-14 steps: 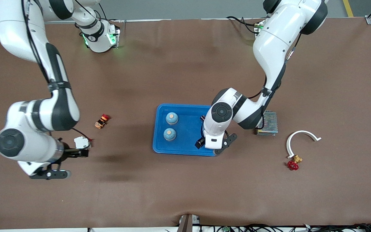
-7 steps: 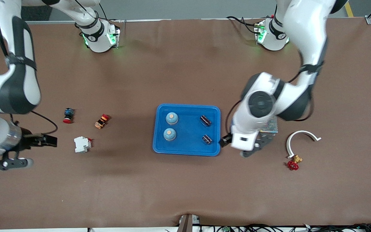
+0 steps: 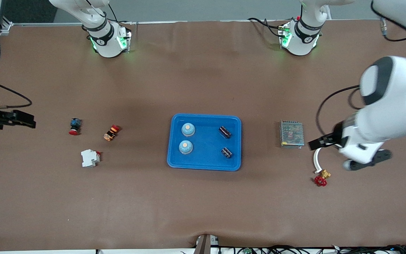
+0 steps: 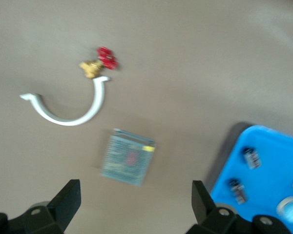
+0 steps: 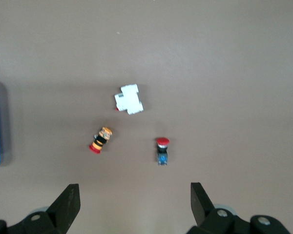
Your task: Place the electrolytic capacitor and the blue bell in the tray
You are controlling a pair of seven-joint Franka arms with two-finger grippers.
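Only front view shows tray whole.

No text, label or number can be read anywhere.

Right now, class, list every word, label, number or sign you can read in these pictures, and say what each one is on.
None can be read.
Grey mesh box: a yellow and reddish patch, too blurred to read.
Arm bases: a small round mark, too small to read.
Tray and small parts: no text visible.
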